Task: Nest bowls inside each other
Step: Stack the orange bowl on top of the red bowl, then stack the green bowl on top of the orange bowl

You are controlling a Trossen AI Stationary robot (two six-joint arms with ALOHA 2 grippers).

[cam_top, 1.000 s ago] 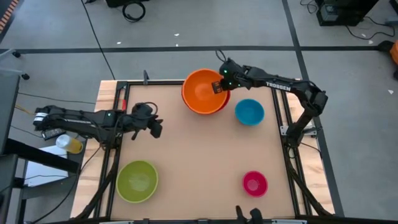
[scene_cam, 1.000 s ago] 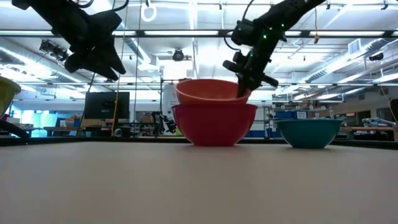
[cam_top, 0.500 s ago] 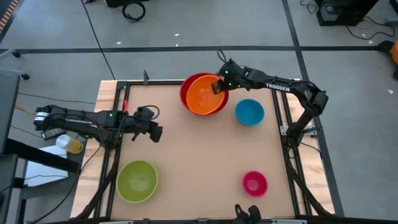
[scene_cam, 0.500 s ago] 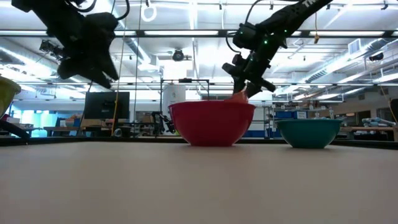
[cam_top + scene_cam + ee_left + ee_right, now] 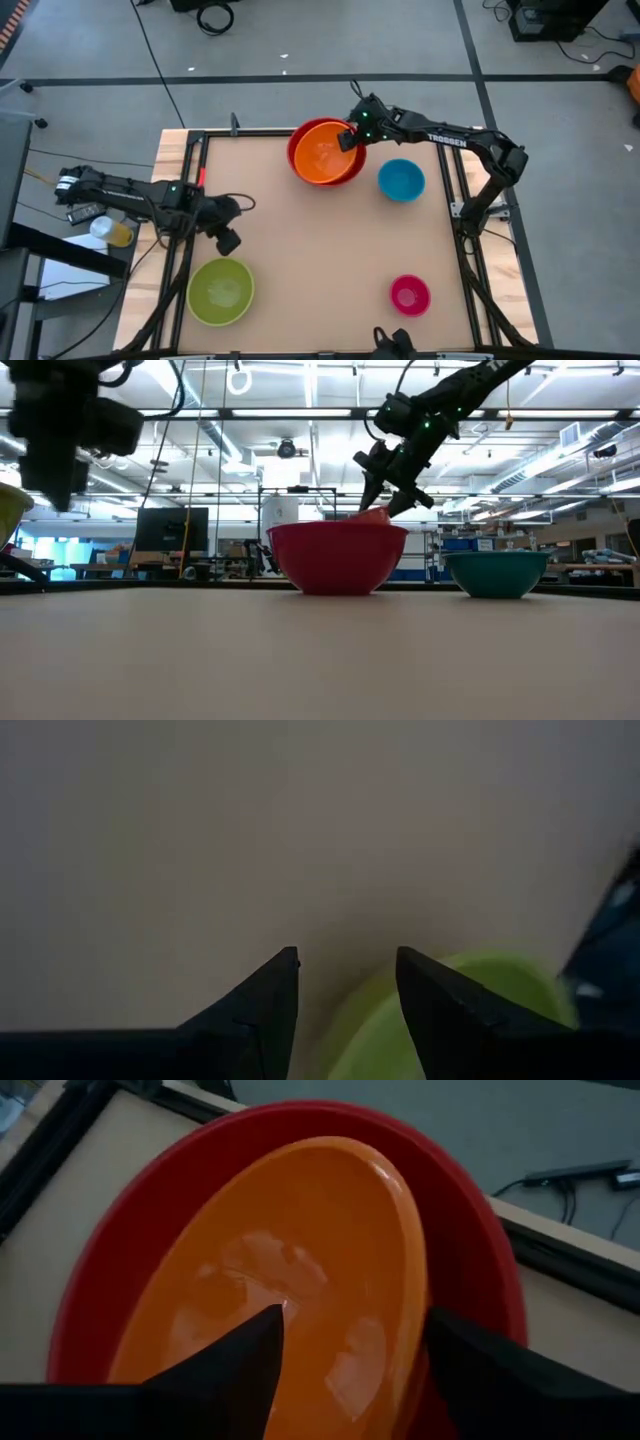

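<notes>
The orange bowl (image 5: 324, 155) sits inside the red bowl (image 5: 296, 150) at the table's far middle; a bit of its rim (image 5: 372, 513) pokes above the red rim. My right gripper (image 5: 348, 140) hangs open just above it. In the right wrist view its fingers stand on either side of the orange rim (image 5: 412, 1270) without touching. The blue bowl (image 5: 401, 180) stands to the right, the small pink bowl (image 5: 409, 295) near right and the green bowl (image 5: 220, 290) near left. My left gripper (image 5: 228, 241) is open, tipped down above the table just beyond the green bowl (image 5: 460, 1010).
The table's dark frame rails (image 5: 190, 190) run along the left and right edges. Bare tabletop (image 5: 320, 250) lies between the bowls. A yellow object (image 5: 115, 232) sits off the table at the left.
My right gripper has opened and let go of the orange bowl, which has sunk from above the red bowl's rim down into it. My left gripper has moved toward the near edge and the green bowl, tipping its fingers downward.
</notes>
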